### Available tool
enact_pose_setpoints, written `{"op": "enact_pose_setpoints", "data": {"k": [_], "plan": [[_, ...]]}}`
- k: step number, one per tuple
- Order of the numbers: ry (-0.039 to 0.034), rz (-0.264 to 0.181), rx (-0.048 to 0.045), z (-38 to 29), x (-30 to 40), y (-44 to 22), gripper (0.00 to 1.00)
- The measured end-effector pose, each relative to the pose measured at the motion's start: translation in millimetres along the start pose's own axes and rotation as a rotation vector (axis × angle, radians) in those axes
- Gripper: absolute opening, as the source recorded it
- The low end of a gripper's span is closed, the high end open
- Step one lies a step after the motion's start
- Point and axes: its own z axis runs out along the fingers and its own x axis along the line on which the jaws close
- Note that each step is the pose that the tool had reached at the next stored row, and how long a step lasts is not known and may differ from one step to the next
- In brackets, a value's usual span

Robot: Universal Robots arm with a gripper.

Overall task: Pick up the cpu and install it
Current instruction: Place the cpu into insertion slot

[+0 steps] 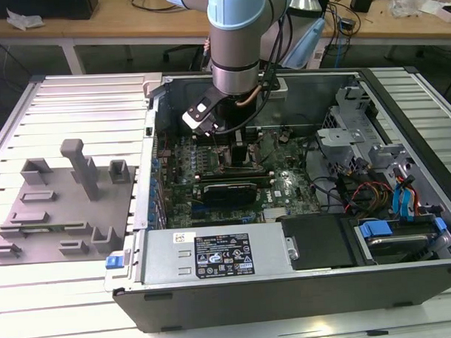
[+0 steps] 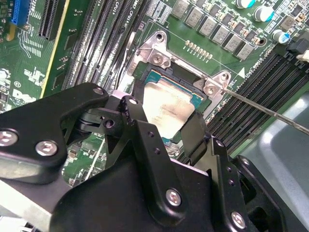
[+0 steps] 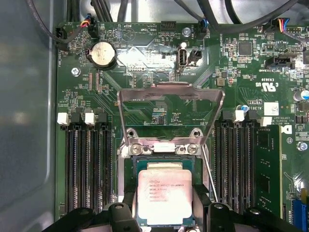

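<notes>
Black gripper (image 2: pixel 164 124) closest to the lens in both wrist views, fingers (image 2: pixel 136 123) narrowed and pressed against two opposite edges of the cpu (image 2: pixel 166 108). Silvery lid of the cpu (image 3: pixel 165 193) facing up, held level at the open socket (image 3: pixel 164 159); impossible to tell whether seated or just above. Metal load plate (image 3: pixel 169 92) standing up and back, apart from the chip. Banks of black memory slots (image 3: pixel 87 164) on either side of the socket, on the green motherboard (image 3: pixel 145 53). From the exterior view, arm (image 1: pixel 236 42) reaching straight down into the open computer case (image 1: pixel 289 293), gripper (image 1: pixel 238 152) low over the board near the case's middle. Grey fixture block (image 1: pixel 64 212) lying on the ribbed surface (image 1: pixel 75 107), toward the exterior view's left, beside the case.
</notes>
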Motion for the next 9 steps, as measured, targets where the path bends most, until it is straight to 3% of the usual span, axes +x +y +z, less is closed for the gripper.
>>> {"op": "enact_pose_setpoints", "data": {"k": [9], "plan": [[0.0000,-0.002,0.0000,1.0,0.0,-0.1,0.54]]}}
